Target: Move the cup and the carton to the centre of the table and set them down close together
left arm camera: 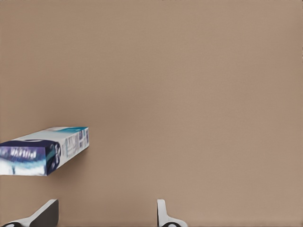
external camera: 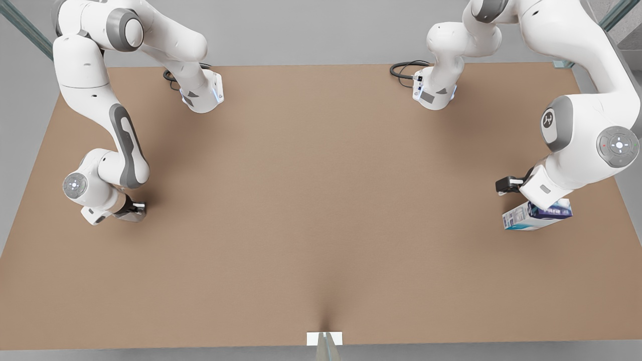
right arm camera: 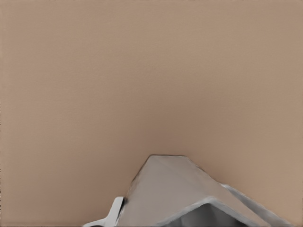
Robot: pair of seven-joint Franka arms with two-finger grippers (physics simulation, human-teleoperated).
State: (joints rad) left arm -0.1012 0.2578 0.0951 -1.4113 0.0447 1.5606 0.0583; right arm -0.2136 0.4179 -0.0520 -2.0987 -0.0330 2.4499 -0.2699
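The left gripper (left arm camera: 106, 215) was near the front view's right edge of the table (external camera: 321, 200), with its fingers apart. The carton (external camera: 536, 216) lay on the table just beside it, not between the fingers. The right gripper (external camera: 131, 210) was at the front view's left side, and its fingers were closed around the grey cup (right arm camera: 189, 194).
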